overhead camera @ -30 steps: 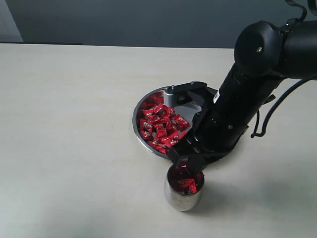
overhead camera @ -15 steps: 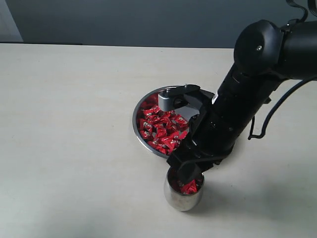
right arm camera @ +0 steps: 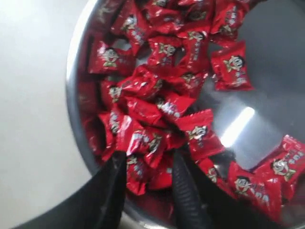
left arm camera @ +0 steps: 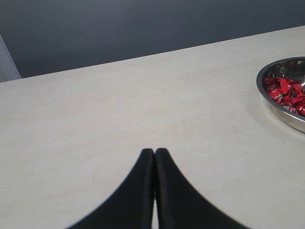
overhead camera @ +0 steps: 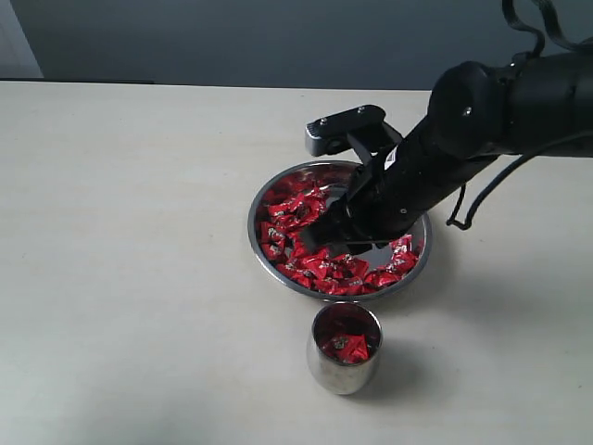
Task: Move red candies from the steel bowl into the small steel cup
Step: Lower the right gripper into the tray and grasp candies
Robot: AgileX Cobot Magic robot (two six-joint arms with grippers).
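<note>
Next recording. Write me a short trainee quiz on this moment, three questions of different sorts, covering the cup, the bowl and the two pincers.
1. True or false: the cup is empty.
2. Multiple choice: the right pincer is poised over A) the cup, B) the bowl, C) neither.
3. Fill in the blank: the left pincer has its jaws ____.

Key
1. False. Red candies lie inside the cup.
2. B. The pincer is over the bowl, with its jaws open above the pile of candies.
3. Shut. The jaws are closed with nothing between them.
</note>
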